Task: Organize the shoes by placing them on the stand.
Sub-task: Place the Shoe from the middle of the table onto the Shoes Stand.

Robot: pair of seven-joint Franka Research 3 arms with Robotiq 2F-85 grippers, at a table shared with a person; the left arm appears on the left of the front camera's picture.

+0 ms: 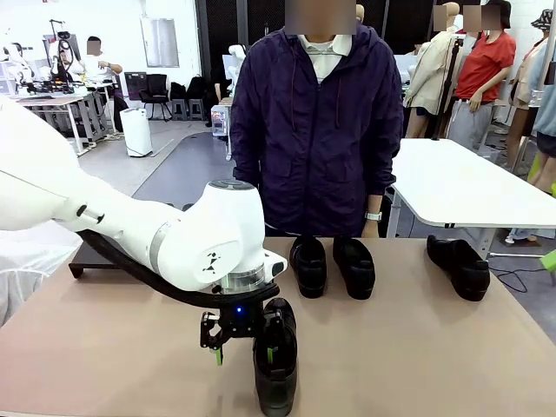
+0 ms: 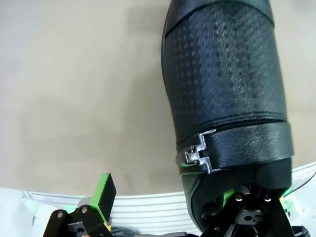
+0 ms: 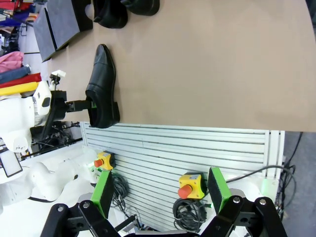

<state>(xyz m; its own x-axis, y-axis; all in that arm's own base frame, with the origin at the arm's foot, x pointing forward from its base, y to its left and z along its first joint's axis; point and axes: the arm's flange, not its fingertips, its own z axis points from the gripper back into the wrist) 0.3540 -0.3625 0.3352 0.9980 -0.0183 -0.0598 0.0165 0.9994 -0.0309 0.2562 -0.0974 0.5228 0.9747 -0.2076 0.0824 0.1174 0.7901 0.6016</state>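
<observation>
Our left tool [image 1: 245, 354] stands spread, not clamped. One finger is sunk in the heel opening of the near shoe [image 1: 276, 360], its tip hidden, and the other pad [image 2: 103, 190] is clear beside it. Beyond that shoe a pair [image 1: 354, 268] sits on the desk [image 1: 434, 347], with a fourth shoe [image 1: 459, 268] beyond to the right. The stand [image 3: 61, 22], beyond to the left, is half hidden behind the arm in the front view. Our right tool [image 3: 160, 190] hangs released, on the near side of that shoe, off the desk's edge.

Tan tabletop [image 1: 452, 356] is lit evenly. Grey floor [image 1: 174, 169] is seen behind it; white table [image 1: 469, 187] is placed at right, black chairs [image 1: 158, 94] and workbench [image 1: 61, 109] at far left, against a white wall [image 1: 122, 30].
</observation>
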